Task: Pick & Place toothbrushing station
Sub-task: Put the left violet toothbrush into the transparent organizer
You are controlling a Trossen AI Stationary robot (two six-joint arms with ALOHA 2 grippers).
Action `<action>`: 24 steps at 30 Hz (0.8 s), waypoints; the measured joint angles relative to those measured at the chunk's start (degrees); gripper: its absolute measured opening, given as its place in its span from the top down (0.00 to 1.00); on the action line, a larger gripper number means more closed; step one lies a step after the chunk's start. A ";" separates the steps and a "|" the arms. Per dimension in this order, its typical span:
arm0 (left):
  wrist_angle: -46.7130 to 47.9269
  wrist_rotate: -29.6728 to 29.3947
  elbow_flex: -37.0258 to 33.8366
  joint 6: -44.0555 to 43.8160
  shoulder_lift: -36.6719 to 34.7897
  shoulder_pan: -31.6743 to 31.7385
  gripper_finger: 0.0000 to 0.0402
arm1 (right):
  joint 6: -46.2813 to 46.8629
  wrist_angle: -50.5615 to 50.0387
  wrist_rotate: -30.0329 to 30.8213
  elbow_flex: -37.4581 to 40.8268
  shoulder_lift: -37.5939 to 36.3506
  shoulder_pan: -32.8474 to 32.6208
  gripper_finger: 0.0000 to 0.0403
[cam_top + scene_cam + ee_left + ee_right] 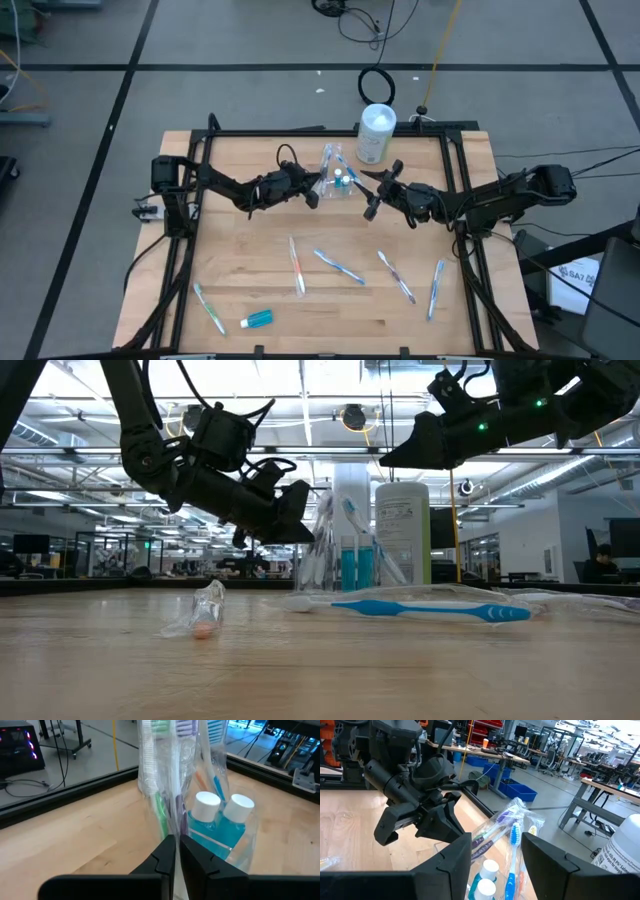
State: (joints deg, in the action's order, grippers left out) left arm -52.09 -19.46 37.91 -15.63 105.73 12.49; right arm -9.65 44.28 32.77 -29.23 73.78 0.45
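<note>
I have the left gripper pinched nearly closed on the edge of the clear plastic bag, which stands near the table's far middle holding toothbrushes and two blue bottles. My right gripper is partly open just beside the bag, holding nothing. More toothbrushes lie near me.

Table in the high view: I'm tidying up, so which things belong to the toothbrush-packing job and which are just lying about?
Job:
clear plastic bag
loose toothbrushes
blue bottle
left gripper, pinching the bag
right gripper

Lying about:
white canister
black cable coil
</note>
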 joint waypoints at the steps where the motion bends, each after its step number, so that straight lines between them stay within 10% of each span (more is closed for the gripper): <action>1: -0.03 -0.01 0.00 0.06 0.01 -0.04 0.92 | 0.00 -0.01 0.00 0.00 0.00 0.00 0.59; 24: -0.88 2.71 -0.02 0.23 0.00 -0.31 0.92 | 0.79 -3.04 0.00 0.00 0.00 -0.02 0.59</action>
State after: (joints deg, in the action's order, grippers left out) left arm -52.97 -16.75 37.89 -15.40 105.73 12.19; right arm -8.86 41.23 32.77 -29.23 73.78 0.43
